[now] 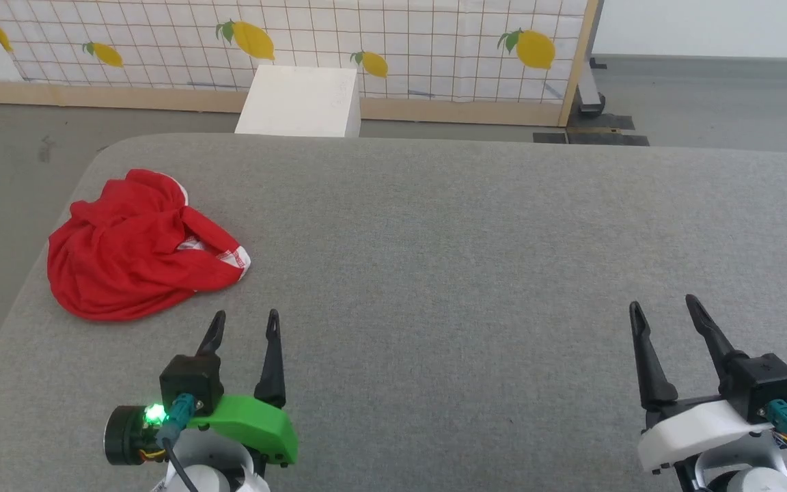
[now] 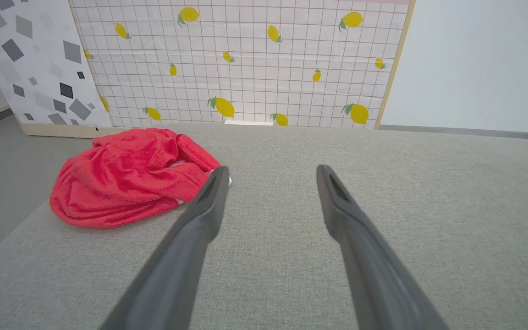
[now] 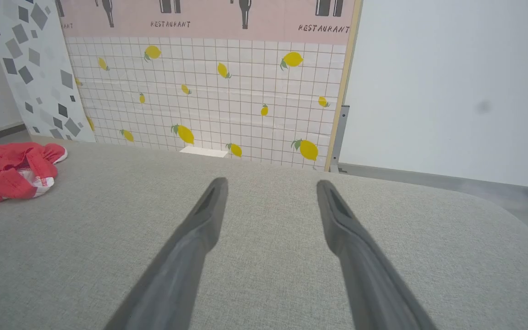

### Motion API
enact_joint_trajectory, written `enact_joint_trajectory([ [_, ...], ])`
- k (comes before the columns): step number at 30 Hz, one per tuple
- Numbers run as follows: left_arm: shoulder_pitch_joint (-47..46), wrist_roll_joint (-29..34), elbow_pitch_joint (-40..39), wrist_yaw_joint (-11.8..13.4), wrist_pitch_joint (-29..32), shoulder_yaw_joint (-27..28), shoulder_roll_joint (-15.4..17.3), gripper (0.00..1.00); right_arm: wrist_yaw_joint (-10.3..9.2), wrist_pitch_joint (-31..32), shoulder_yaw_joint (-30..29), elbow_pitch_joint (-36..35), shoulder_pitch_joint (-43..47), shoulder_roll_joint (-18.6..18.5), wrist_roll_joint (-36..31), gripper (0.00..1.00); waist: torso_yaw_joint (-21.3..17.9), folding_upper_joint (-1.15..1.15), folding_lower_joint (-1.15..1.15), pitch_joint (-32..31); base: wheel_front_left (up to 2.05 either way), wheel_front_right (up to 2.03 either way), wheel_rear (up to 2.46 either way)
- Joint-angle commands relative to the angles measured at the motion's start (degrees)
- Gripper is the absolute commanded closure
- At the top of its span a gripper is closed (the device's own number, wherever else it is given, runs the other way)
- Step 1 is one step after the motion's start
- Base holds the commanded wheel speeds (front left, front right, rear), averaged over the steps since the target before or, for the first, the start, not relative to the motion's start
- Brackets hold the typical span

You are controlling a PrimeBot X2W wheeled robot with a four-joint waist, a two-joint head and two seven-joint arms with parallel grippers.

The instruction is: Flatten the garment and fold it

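Note:
The garment is a bright red crumpled heap with a bit of white trim, lying near the left edge of the grey table. In the left wrist view the garment sits ahead and to the left. It also lies at the far left of the right wrist view, garment. My left gripper hovers open just below and right of the heap, holding nothing. My right gripper is open at the lower right, far from the cloth. Its own view shows the right gripper over bare table.
A white box stands on the floor behind the table's far edge. A lemon-patterned grid panel lines the back. The table's left edge runs close to the garment, with grey floor beyond it.

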Motion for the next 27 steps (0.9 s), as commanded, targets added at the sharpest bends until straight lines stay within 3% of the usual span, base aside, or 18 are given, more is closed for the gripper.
enact_joint_trajectory([
  [1,-1.3,-0.6,0.4,0.3,-0.6,0.0,0.1,0.00,-0.05,-0.6,0.0,0.2,0.0,0.1,0.5,0.00,0.1,0.00,0.00,0.0,0.00,0.00,0.00],
  [27,-2.2,-3.1,4.1,0.4,-3.6,-1.0,0.0,0.00,-0.07,-3.7,-0.7,1.4,0.2,0.1,0.6,0.00,1.1,0.00,0.00,-0.4,0.00,0.00,0.00],
])
